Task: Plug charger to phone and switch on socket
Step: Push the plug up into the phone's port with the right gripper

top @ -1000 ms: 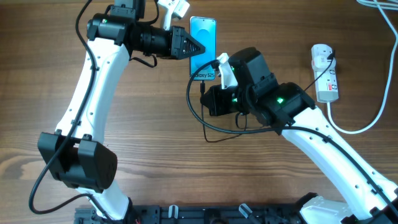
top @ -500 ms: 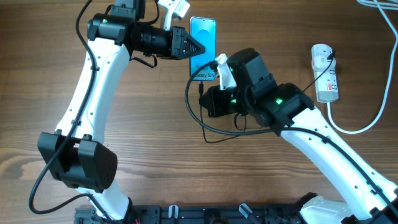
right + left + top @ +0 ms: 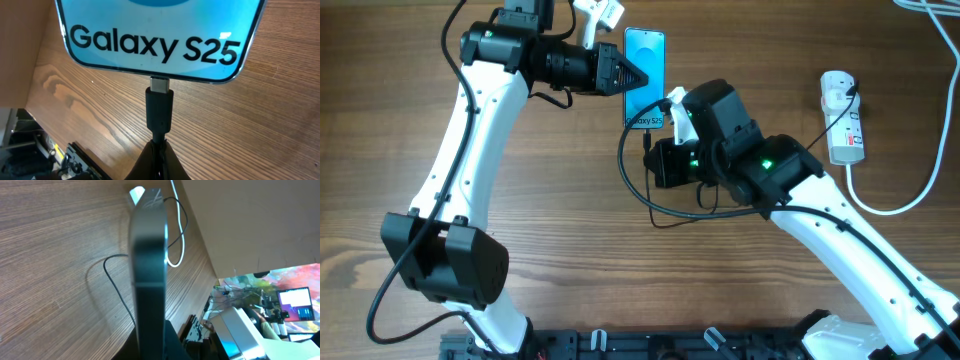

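Note:
The phone (image 3: pixel 645 75), teal screen up, is at the far middle of the table, and my left gripper (image 3: pixel 636 76) is shut on its left side. In the left wrist view the phone (image 3: pixel 148 255) shows edge-on between the jaws. My right gripper (image 3: pixel 654 148) is shut on the charger plug (image 3: pixel 648 138), just below the phone's near short edge. In the right wrist view the plug (image 3: pixel 159 107) stands up from my fingertips (image 3: pixel 159 150), and its metal tip meets the port under the "Galaxy S25" text (image 3: pixel 155 47). The charger cable (image 3: pixel 632 185) loops on the table. The socket (image 3: pixel 844 118) lies at the far right.
A pale lead (image 3: pixel 910 195) curves from the socket along the right edge of the table. A black plug sits in the socket's far end (image 3: pixel 838 88). The left arm (image 3: pixel 470 130) spans the left half of the table, and the right arm (image 3: pixel 840 230) spans the near right.
The right gripper with the plug and the phone have both barely moved. The plug tip stays at the phone's bottom edge.

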### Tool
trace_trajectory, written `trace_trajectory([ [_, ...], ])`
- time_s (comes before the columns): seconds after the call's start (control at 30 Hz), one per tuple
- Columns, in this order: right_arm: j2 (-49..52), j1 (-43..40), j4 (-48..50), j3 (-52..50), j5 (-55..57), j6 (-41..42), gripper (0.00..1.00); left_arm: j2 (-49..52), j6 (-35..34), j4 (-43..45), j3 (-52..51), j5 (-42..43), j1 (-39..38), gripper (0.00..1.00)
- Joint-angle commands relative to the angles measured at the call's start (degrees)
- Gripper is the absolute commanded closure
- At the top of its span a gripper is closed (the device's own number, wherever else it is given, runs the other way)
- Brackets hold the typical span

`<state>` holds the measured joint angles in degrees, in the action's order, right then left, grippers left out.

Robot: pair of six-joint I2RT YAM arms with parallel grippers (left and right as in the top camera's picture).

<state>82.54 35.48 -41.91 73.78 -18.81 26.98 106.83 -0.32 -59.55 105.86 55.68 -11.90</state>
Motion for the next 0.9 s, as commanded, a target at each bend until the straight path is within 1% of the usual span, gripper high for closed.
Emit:
trace_trajectory([
  [0.0, -1.07, 1.18, 0.55, 1.38, 1.03, 0.07, 0.96, -0.50, -0.11, 0.22, 0.13, 1.01, -0.09, 0.96],
  [0.53, -1.03, 1.46, -0.83, 1.38, 4.92, 0.17, 0.96, -0.50, -0.13, 0.17, 0.13, 1.46, -0.85, 0.96],
  [0.87, -1.03, 1.46, -0.46, 1.38, 3.76, 0.17, 0.96, -0.50, -0.44, 0.17, 0.13, 1.55, -0.85, 0.96],
])
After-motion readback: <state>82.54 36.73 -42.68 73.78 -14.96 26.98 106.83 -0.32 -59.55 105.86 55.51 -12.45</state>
